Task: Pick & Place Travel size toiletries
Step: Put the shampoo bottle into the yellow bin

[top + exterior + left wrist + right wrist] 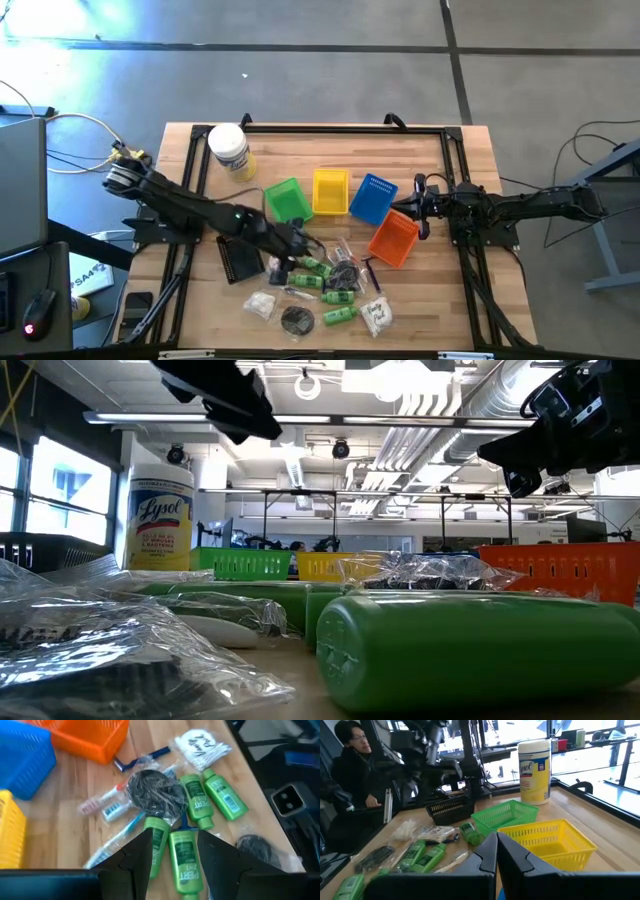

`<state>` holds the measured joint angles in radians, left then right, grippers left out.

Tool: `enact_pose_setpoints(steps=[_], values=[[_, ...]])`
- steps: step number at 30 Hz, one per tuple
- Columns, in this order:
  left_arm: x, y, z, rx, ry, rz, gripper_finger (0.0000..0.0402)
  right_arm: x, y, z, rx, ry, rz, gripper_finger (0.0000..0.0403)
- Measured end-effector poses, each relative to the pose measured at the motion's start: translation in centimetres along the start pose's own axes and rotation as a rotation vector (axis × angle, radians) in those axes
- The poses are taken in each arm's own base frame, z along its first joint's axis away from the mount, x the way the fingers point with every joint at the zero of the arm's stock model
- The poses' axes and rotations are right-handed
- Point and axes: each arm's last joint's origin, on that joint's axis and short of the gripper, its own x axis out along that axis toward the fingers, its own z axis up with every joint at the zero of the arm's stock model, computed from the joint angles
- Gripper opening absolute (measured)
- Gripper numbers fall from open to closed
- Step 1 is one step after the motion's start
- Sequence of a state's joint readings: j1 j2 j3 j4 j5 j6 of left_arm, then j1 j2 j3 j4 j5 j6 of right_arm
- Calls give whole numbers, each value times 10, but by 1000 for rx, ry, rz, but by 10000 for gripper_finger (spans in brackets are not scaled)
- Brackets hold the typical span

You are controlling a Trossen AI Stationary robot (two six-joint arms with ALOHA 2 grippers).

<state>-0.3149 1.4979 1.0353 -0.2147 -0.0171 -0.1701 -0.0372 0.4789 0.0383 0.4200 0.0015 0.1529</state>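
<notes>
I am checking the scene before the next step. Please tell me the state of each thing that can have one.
left gripper: open, above a green bottle
right gripper: shut, empty
green basket: upright
wipes jar: standing, lid closed
green bottles: lying flat

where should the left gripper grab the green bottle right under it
Across the middle of the green bottle, coming straight down from above. It lies flat on the table, its long axis between the open left gripper fingers. A neighbouring green bottle lies close alongside, so clearance looks tight.

Green bottles (187, 855), white jar with yellow label (230, 152), green basket (286, 199), yellow basket (330, 191), blue basket (373, 197), orange basket (394, 238)
</notes>
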Motion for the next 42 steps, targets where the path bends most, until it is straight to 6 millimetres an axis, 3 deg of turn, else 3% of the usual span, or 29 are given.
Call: enact_pose_setpoints(steps=[9,19,25,34,42], values=[[41,-31,6,-133,264,47,152,0,0,2,3,-19,3,2],[81,-35,-1,-201,376,87,153,0,1,2,4,-18,12,2],[86,-40,-10,-185,453,99,162,0,0,0,16,1,9,2],[90,-40,-14,-186,467,100,254,0,1,-1,38,11,26,2],[107,-38,-30,-174,536,131,261,0,1,-1,38,12,28,2]])
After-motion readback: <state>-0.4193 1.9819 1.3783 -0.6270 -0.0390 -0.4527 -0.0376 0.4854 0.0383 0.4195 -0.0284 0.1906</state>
